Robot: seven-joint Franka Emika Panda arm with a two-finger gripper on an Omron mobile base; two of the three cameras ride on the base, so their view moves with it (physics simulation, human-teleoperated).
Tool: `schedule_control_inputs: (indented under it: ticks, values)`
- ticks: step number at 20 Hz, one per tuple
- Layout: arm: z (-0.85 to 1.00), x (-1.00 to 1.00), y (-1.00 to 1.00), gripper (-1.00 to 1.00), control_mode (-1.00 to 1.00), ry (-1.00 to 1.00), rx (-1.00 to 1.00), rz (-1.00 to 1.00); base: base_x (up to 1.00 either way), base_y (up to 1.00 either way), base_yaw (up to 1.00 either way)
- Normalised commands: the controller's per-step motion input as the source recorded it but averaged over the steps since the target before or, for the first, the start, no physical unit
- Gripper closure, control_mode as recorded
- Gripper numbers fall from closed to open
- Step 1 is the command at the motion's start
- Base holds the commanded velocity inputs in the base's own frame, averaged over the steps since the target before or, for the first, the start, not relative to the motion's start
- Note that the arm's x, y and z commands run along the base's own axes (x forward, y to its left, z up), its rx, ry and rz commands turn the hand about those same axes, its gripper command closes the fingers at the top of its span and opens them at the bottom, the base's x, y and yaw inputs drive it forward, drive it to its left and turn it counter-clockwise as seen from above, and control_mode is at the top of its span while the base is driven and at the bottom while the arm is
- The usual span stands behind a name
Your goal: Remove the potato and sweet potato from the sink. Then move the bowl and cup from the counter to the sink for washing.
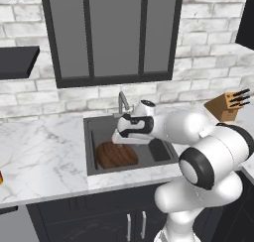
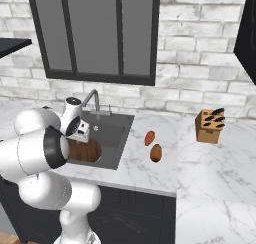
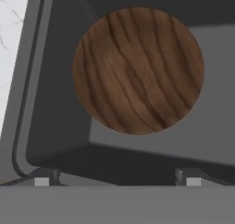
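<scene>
Bowl [image 3: 137, 70] sits in the sink [image 3: 59, 126].
Pincer [image 3: 117, 179] hangs released just above it (wood looks stiff, light); leave it there, go for the cup next.

The bowl [image 1: 116, 154] lies in the sink [image 1: 94, 137]; on the table [image 2: 145, 163] right of it, the sweet potato [image 2: 149, 138] lies behind the potato [image 2: 156, 152], the knife block [image 2: 210, 125] farther right

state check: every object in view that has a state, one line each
bowl: lying in the sink, not held
sink: holds the bowl; neither vegetable in it
sweet potato: out, on the counter right of the sink
potato: out, on the counter beside the sweet potato
gripper: open, empty, above the bowl
knife block: upright on the counter, knives in it
</scene>
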Motion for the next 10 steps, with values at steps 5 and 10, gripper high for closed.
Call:
schedule_control_inputs:
  ticks: [5,10]
  values:
    - [0.21,-0.14,0.24,-1.00,-1.00,0.00,-0.03,0.00,0.00,0.00,0.00]
    - [0.17,-0.12,0.26,-1.00,-1.00,0.00,-0.05,0.00,0.00,0.00,0.00]
